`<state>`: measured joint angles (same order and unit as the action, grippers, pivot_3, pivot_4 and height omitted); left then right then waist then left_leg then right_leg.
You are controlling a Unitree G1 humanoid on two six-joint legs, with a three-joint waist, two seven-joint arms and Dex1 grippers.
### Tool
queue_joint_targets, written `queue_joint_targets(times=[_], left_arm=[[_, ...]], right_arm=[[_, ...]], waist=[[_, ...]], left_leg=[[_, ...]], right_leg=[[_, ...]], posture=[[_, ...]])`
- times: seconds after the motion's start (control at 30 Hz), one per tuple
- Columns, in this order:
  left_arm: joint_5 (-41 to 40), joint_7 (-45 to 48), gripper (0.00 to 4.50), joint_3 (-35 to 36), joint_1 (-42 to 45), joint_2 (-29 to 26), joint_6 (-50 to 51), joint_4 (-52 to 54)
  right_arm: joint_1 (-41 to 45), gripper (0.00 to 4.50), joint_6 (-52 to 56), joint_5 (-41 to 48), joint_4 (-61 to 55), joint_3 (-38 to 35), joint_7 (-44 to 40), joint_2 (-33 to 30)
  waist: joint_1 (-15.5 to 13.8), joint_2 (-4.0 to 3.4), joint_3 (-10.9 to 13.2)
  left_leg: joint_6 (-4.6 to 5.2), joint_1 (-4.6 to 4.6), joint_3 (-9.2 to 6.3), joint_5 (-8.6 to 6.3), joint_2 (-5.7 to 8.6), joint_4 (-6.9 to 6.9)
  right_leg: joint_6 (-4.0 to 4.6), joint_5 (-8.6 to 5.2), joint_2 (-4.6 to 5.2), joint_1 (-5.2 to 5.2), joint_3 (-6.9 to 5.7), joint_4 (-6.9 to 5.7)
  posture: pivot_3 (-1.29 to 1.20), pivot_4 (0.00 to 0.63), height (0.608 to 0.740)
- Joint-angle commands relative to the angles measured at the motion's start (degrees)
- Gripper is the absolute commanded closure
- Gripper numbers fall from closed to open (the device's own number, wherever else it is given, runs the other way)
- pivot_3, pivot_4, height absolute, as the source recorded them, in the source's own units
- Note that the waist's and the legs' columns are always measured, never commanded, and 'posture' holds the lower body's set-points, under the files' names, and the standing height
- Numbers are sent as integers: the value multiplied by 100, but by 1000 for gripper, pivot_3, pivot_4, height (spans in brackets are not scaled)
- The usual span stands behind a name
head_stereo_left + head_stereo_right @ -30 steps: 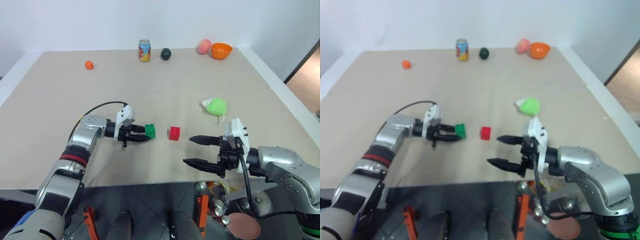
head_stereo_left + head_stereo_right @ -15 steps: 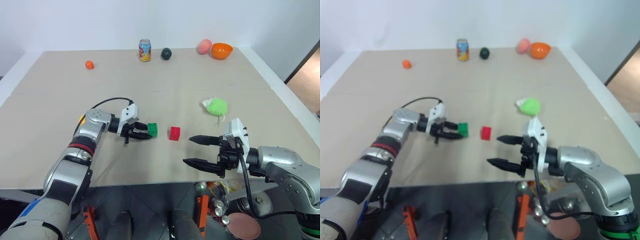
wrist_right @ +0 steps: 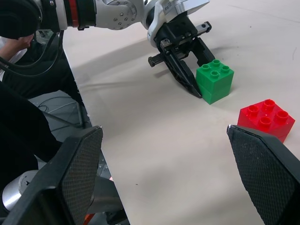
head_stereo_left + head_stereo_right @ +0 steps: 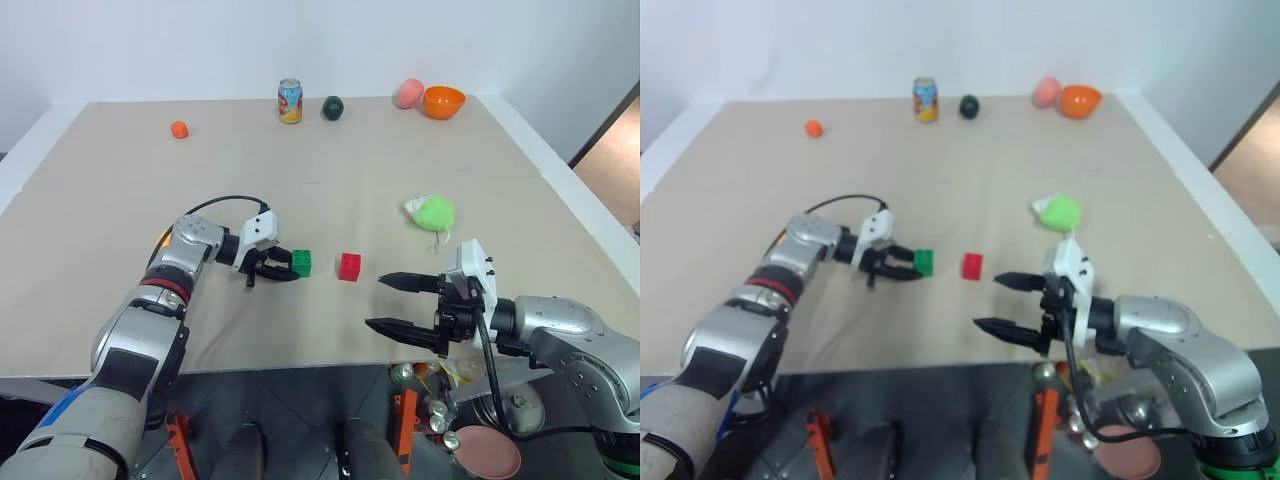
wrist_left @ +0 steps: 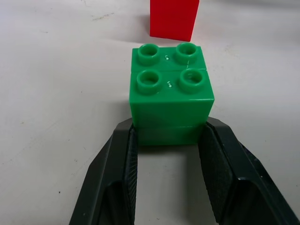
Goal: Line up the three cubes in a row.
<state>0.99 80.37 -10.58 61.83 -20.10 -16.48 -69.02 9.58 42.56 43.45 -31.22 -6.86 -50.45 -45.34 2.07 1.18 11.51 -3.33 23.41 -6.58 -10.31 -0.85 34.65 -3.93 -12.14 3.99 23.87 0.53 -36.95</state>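
Note:
The green cube (image 4: pixel 301 263) rests on the tan table (image 4: pixel 330 180), and my left gripper (image 4: pixel 284 269) is shut on its lower half, one finger (image 5: pixel 117 168) on each side. Just right of it, a small gap away, sits the red cube (image 4: pixel 350 266). A yellow-orange sliver (image 4: pixel 161 238) peeks out behind my left forearm, mostly hidden. My right gripper (image 4: pixel 377 300) hovers open near the table's front edge, right of and nearer than the red cube, with nothing between its fingers.
A fuzzy green and white plush (image 4: pixel 432 211) lies right of the cubes. At the far edge are a drink can (image 4: pixel 290 100), a dark ball (image 4: pixel 333 107), a pink egg shape (image 4: pixel 406 93) and an orange bowl (image 4: pixel 444 100). A small orange ball (image 4: pixel 178 129) sits far left.
My left forearm has swung farther over the table and the wrist has rolled; the green cube stays almost where it was, still gripped. The right arm has not moved.

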Motion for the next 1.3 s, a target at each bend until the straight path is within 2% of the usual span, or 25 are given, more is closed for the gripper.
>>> queue_joint_targets(times=[0.03, 0.3, 0.33, 0.53, 0.73, 0.93, 1.03, 1.2, 1.3], left_arm=[[67, 37, 3172, 89, 156, -11, -161, -70], [204, 32, 3172, 73, 145, -22, -331, -141], [230, 7, 2157, 68, 147, -30, -318, -160], [222, -112, 241, 166, 172, -86, -355, -206], [262, 17, 241, 214, 171, -271, -479, -185], [134, 1105, 241, 128, 114, -564, -366, 226], [-127, 1213, 241, -138, -27, -805, -247, 674], [-796, 1054, 241, 499, -58, -926, 767, 1527], [-1254, 700, 241, 857, -384, -1005, 1659, 2647]], right_arm=[[-13, 140, -54, 103, -222, -121, 26, -25], [-34, 140, -58, 94, -244, -115, 38, -73], [-29, 140, -58, 90, -241, -112, 38, -76], [14, 140, -61, 85, -219, -98, 8, -103], [193, 140, -70, 75, -116, -6, -95, -111], [463, 140, -98, 21, 80, 51, -373, -208], [647, 140, -135, -31, 189, 82, -488, -252], [1044, 140, -205, -83, 257, 118, -374, -123], [1302, 140, -257, -168, 228, 206, -106, 91]], waist=[[0, 0, 0], [0, 0, 0], [0, 0, 0], [0, 0, 0], [13, 0, 0], [19, 0, 0], [20, 0, 0], [43, 0, 0], [54, 0, 0]], left_leg=[[0, 0, 0, 0, 0, 0], [0, -1, 0, 0, 0, 1], [0, -1, 0, 0, 0, 1], [0, -2, 0, 0, 0, 2], [0, -3, 0, 0, -1, 1], [0, -3, 0, 0, 0, 3], [0, -1, 0, 0, -1, 4], [0, -1, -1, 0, -2, 3], [0, -1, -1, 0, -3, 6]], right_leg=[[0, 0, 0, 0, 0, 0], [-1, 1, 0, -1, 0, 0], [-1, 1, 0, -1, 0, 0], [-2, 2, 0, -2, 0, -1], [-2, 2, -1, -1, 0, -3], [-1, 3, -1, -1, 0, -4], [-1, 3, 0, -1, 1, -3], [-1, 3, -1, 0, 1, -5], [-2, 4, -1, 0, 1, -6]], posture=[[0, 150, 740], [0, 150, 740], [0, 150, 740], [0, 150, 740], [0, 150, 740], [0, 150, 740], [0, 150, 740], [0, 150, 740], [0, 150, 740]])
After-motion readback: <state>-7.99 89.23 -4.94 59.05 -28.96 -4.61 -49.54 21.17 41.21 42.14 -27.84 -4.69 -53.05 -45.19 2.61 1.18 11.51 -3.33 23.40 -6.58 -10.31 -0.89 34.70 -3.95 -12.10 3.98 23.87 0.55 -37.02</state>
